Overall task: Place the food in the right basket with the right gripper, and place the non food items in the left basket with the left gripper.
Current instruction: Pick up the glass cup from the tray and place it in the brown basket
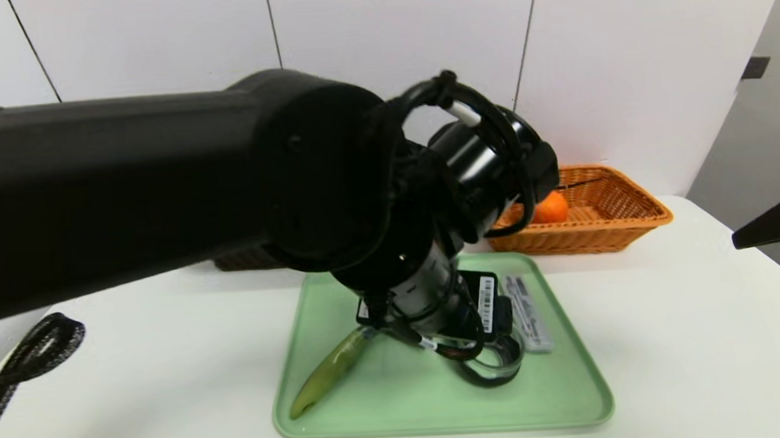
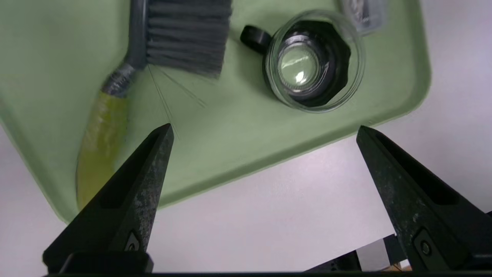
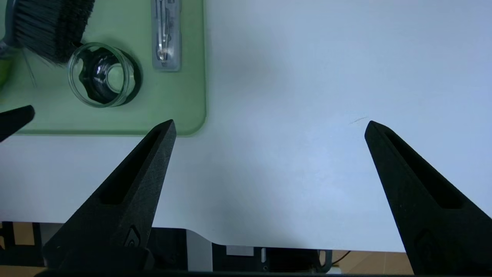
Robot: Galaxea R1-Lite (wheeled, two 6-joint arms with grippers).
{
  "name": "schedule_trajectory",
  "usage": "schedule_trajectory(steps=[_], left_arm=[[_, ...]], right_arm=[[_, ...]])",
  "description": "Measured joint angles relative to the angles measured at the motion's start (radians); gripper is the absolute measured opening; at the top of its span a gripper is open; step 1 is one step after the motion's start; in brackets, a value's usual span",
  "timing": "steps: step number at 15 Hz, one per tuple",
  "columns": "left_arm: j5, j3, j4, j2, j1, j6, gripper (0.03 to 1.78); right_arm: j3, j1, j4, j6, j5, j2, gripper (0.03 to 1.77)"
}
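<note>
Your left gripper (image 2: 265, 125) is spread wide and empty above the near part of the green plastic tray (image 2: 230, 169). The clear glass cup with a dark band (image 2: 355, 77) sits near the black-bristled brush (image 2: 188, 34); closing askew could tip it. Beside the cup, the clear plastic case (image 2: 365, 13) could get knocked. Your right gripper (image 3: 271, 121), also empty and wide, is moving slowly over the white table (image 3: 284, 184).

- glass mug (image 2: 355, 82): clear, smooth, glossy, catching light
- brush (image 2: 186, 38): bristles looking matt, fibrous
- tray (image 2: 246, 154): smooth, low sheen
- right basket (image 1: 578, 239): showing rough woven wicker look
</note>
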Motion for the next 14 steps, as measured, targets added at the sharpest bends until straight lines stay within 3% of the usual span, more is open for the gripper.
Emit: schedule_trajectory(steps=[6, 14], left_arm=[[0.001, -0.011, -0.002, 0.077, -0.007, -0.070, 1.69], [0.044, -0.012, -0.058, 0.131, -0.007, -0.068, 1.69]], right_arm=[[0.056, 0.000, 0.000, 0.002, 0.001, -0.032, 1.69], [0.107, 0.000, 0.000, 0.000, 0.002, -0.096, 1.69]])
